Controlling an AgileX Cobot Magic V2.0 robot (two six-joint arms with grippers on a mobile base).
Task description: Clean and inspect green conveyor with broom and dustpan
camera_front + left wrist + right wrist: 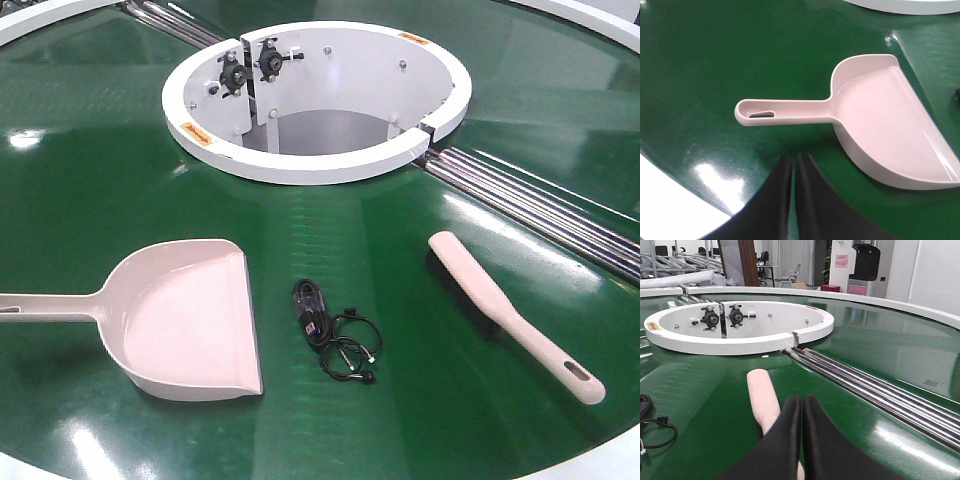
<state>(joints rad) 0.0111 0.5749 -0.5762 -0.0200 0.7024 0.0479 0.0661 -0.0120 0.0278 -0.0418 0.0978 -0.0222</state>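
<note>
The green conveyor [110,180] fills the front view, with its white ring hub [300,155] and silver rails [540,205]. The pink dustpan [185,320] lies at the front left, handle pointing left; it also shows in the left wrist view [885,125]. The pink broom [505,310] lies at the front right, handle toward the front. My left gripper [793,159] is shut and empty, just short of the dustpan handle [785,109]. My right gripper [802,400] is shut and empty, above the broom [762,397]. Neither gripper shows in the front view.
A coiled black cable with small plugs [335,335] lies on the belt between dustpan and broom; it also shows at the left edge of the right wrist view [655,432]. The white outer rim [670,210] runs along the front. A workshop lies beyond the conveyor.
</note>
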